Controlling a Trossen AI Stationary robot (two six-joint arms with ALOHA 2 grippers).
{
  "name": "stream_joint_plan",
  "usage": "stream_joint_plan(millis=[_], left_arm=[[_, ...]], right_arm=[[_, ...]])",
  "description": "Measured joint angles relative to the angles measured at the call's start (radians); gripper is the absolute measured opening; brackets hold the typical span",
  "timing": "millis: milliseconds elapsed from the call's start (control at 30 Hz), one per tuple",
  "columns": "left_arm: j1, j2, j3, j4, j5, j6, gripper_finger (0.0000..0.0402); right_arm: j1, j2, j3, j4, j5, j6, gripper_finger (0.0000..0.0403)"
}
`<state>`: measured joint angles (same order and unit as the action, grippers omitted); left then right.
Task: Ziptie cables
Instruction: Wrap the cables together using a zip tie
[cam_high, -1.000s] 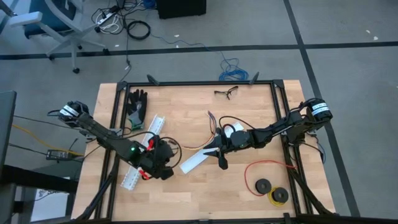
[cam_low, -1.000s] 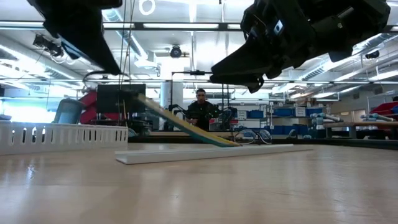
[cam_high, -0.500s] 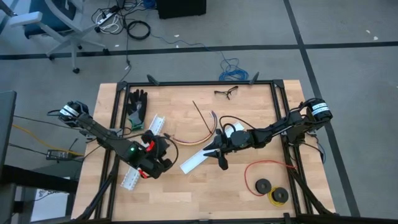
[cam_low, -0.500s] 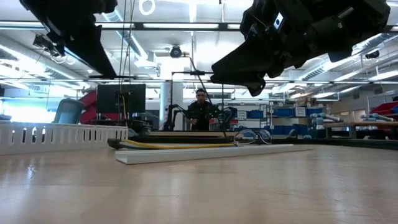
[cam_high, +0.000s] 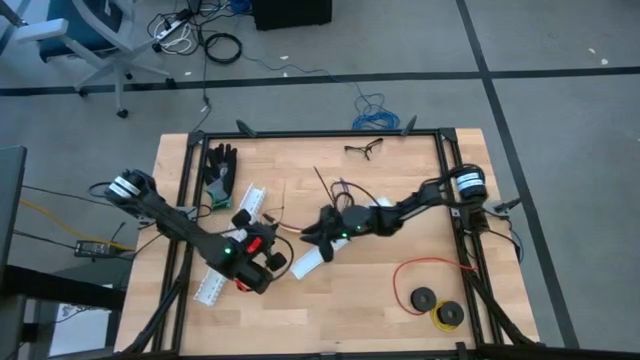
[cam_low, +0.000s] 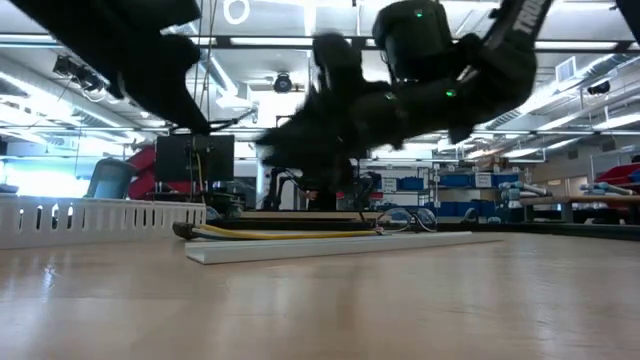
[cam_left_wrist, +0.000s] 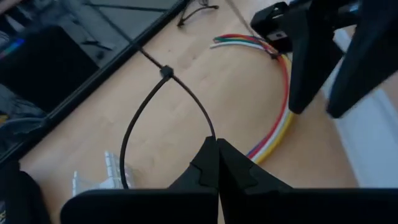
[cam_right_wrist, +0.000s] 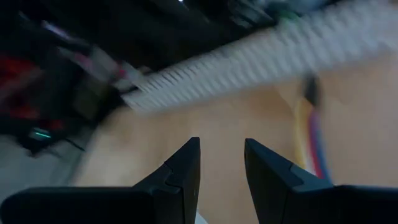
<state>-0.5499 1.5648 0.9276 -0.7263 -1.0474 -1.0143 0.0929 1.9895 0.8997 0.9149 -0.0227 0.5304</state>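
The cables (cam_left_wrist: 281, 118), a flat bundle of coloured wires ending in a small dark plug (cam_left_wrist: 272, 53), lie curved on the table (cam_high: 292, 229), just behind a white strip in the low view (cam_low: 290, 234). My left gripper (cam_left_wrist: 216, 142) hangs near the table's middle left (cam_high: 272, 250), shut on a black zip tie (cam_left_wrist: 140, 118) that forms a loop. My right gripper (cam_right_wrist: 221, 146) is open and holds nothing; it hovers just right of the left one (cam_high: 312, 236), over the cables' middle. My left gripper pinches the zip tie's strap (cam_left_wrist: 208, 127) between its two shut fingers, at the loop's near end. The fingers slant down toward the table's right. The loop stands out ahead of them, closed at its small head (cam_left_wrist: 166, 71), with the tail running on past it.
A white slotted channel (cam_high: 228, 245) lies under my left arm, and a flat white strip (cam_high: 310, 258) lies beside it. Black gloves (cam_high: 220, 170) lie at the far left. A red wire loop (cam_high: 430, 268) with black spools (cam_high: 423, 298) lies at the near right.
The cables' raised end has fallen, and the bundle now lies flat on the table. My right gripper has gone toward the table's left, sinking and rolling, and now stands close to my left gripper. My left gripper has tipped down and turned with the zip tie.
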Motion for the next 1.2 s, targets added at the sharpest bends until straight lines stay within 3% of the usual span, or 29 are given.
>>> stream_joint_plan(millis=[100,233,333,667,1200], left_arm=[[0.0,0.043,0.0,-0.009,-0.015,-0.04,0.0],[0.0,0.068,0.0,-0.003,-0.022,-0.066,0.0],[0.002,0.068,0.0,0.004,-0.041,-0.065,0.0],[0.007,0.068,0.0,0.023,-0.06,-0.062,0.0],[0.021,0.068,0.0,0.058,-0.062,-0.031,0.0]], right_arm=[[-0.028,0.012,0.023,0.08,-0.049,0.009,0.0113],[-0.073,0.006,0.022,0.097,0.027,0.053,0.0113],[-0.106,0.005,0.05,0.09,0.026,0.069,0.0113],[-0.141,0.005,0.226,-0.187,0.003,-0.028,0.0113],[-0.178,0.005,0.28,-0.244,0.003,-0.023,0.0112]])
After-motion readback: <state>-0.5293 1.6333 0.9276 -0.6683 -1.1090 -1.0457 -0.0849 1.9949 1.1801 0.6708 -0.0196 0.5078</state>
